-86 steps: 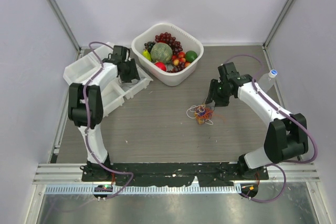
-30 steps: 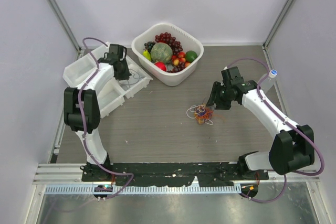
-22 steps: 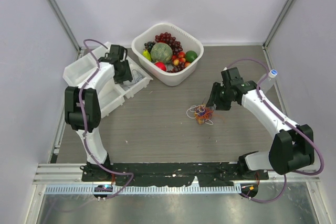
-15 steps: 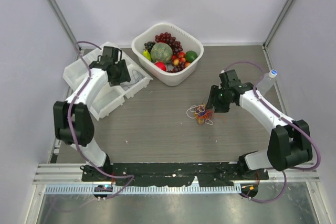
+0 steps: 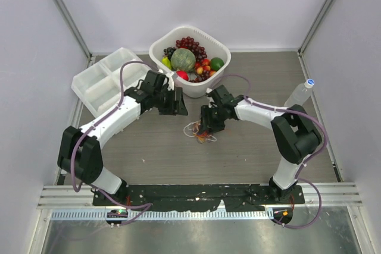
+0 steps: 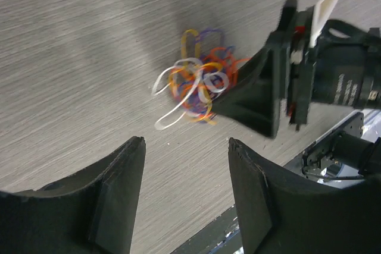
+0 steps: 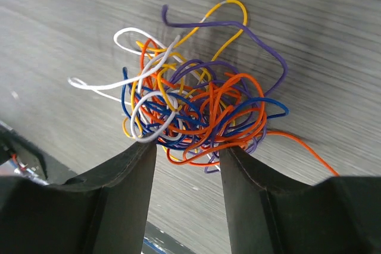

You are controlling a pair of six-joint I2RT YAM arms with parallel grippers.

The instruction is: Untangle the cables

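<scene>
The cables (image 5: 198, 132) are one small tangle of orange, yellow, white, blue and purple wires lying on the table in front of the basket. My right gripper (image 5: 206, 128) is half open, its tips low at the tangle's right edge. In the right wrist view the tangle (image 7: 196, 108) lies between my right gripper's fingertips, and a few loops touch both. My left gripper (image 5: 180, 106) is open and empty, up and left of the tangle. In the left wrist view the tangle (image 6: 199, 90) lies ahead of my left gripper (image 6: 186, 142), with the right gripper's finger against it.
A white basket (image 5: 221, 44) full of fruit stands at the back centre. A white divided tray (image 5: 98, 81) sits at the back left. A clear bottle (image 5: 300, 92) stands at the right. Metal frame posts and walls close in both sides.
My left arm has swung from the tray toward the middle. My right gripper has moved left, and the tangle now lies further left than before.
</scene>
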